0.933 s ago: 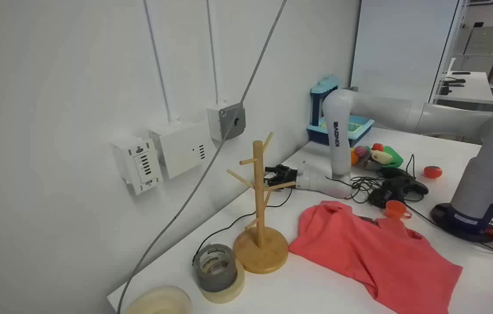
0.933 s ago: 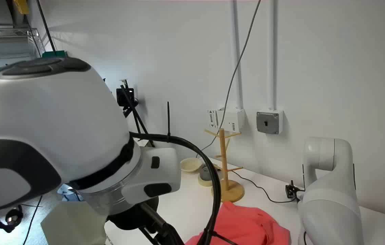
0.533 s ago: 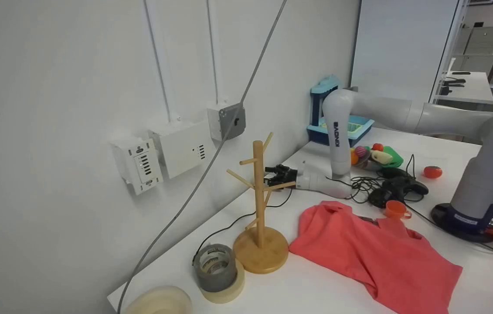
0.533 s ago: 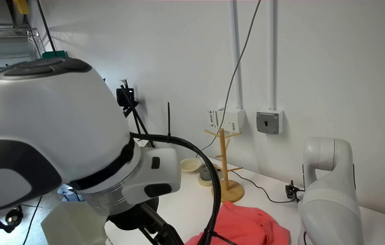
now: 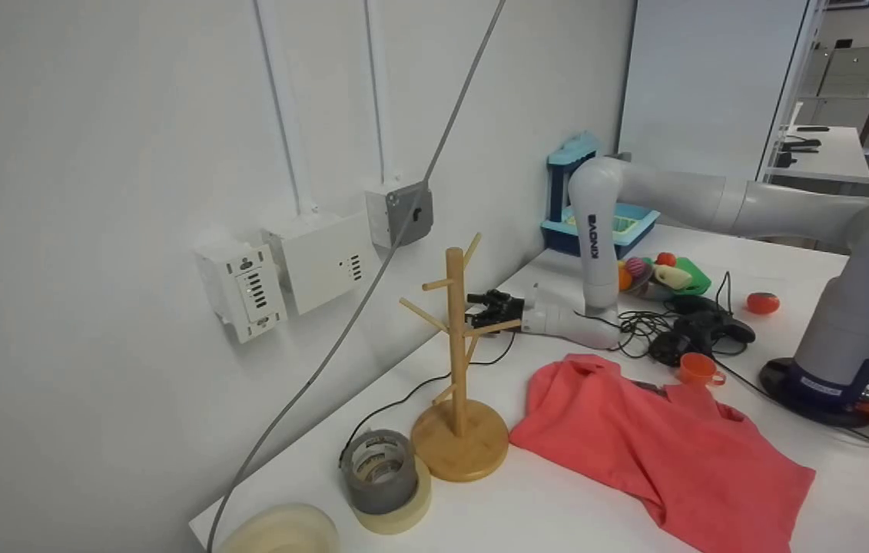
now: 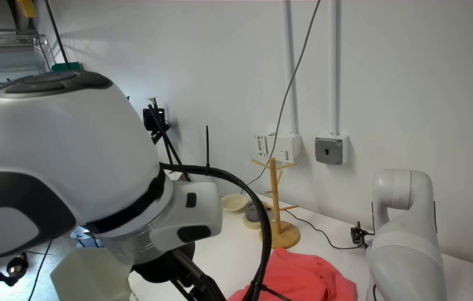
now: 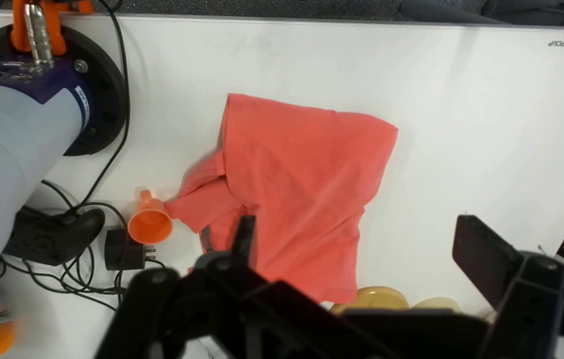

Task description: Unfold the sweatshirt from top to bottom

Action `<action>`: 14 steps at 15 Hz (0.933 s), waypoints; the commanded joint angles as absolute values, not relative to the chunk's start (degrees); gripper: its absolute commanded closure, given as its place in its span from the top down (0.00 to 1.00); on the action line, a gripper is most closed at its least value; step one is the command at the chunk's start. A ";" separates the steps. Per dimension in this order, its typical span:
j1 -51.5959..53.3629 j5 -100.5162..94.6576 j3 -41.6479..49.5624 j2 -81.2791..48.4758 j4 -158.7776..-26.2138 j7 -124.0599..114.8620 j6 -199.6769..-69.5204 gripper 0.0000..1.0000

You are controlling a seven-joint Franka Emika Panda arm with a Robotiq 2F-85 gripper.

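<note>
Sweatshirt (image 7: 306, 184), coral-red and partly folded over itself, lies on the white surface (image 7: 451, 99) beyond the end effector (image 7: 356, 229) in the wrist view; the fingers (image 7: 483, 254) are spread wide, holding nothing. An orange mug (image 7: 150, 226) sits outside the span of those fingers, just beside the sweatshirt. In an exterior view the sweatshirt shows past the black cable (image 6: 266, 234) near the cropped end effector, and the wooden mug tree (image 6: 275, 196) stands upright, apart from the end effector. In an exterior view a gray tape roll (image 5: 380, 488) rests on a cream tape roll (image 5: 397, 520).
</note>
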State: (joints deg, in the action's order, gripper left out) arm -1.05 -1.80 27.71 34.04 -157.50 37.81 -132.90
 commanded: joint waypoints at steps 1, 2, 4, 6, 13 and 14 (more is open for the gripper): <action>-2.88 -0.20 25.75 33.57 -157.44 38.96 -132.75 1.00; -2.88 -0.20 25.75 33.57 -157.44 38.96 -132.75 1.00; -2.88 -0.20 25.75 33.57 -157.44 38.96 -132.75 1.00; -2.88 -0.20 25.75 33.57 -157.44 38.96 -132.75 1.00; -6.29 -2.86 21.83 32.85 -157.22 35.27 -131.88 1.00; -7.21 -3.44 20.87 32.76 -157.25 34.12 -131.96 1.00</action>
